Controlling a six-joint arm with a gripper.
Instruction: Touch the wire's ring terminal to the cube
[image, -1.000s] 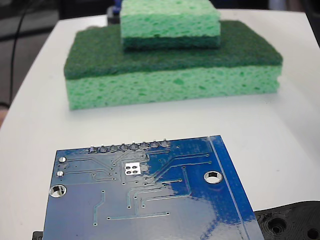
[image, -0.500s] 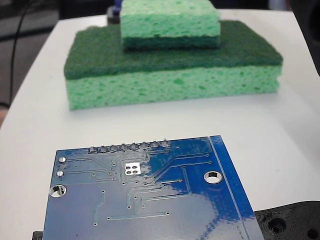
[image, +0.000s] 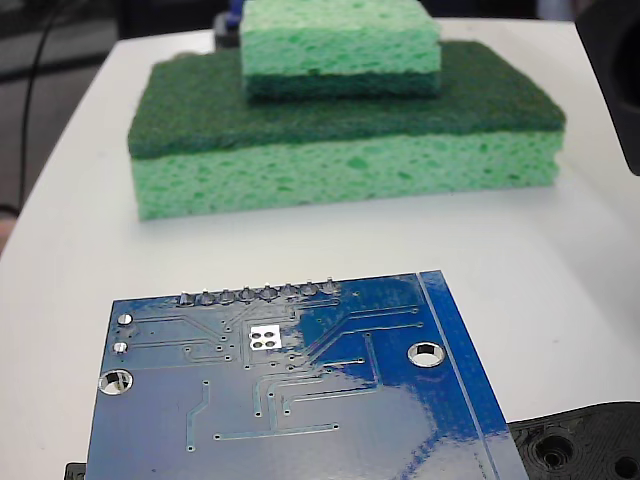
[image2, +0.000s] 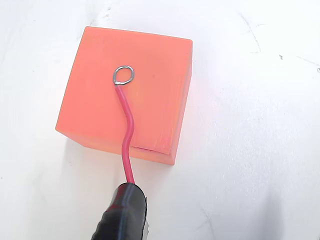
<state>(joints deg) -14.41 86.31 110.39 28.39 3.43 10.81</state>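
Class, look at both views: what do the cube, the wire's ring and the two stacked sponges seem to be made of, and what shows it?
Cube: orange, matte, faintly streaked faces; probably painted wood or plastic.
Ring: thin silvery loop with a glint, so metal; the wire below it has smooth red insulation, likely plastic.
Large sponge and small sponge: light green, porous foam, each with a darker, fibrous scouring layer.

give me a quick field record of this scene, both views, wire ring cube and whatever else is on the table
cube: orange cube on the white table, wrist view
ring terminal: silver loop over the cube's top face; contact cannot be told
wire: red wire leaving a black sleeve
sponges: small green sponge stacked on large green sponge, fixed view
circuit board: blue board, nearest the camera
gripper: fingers not visible
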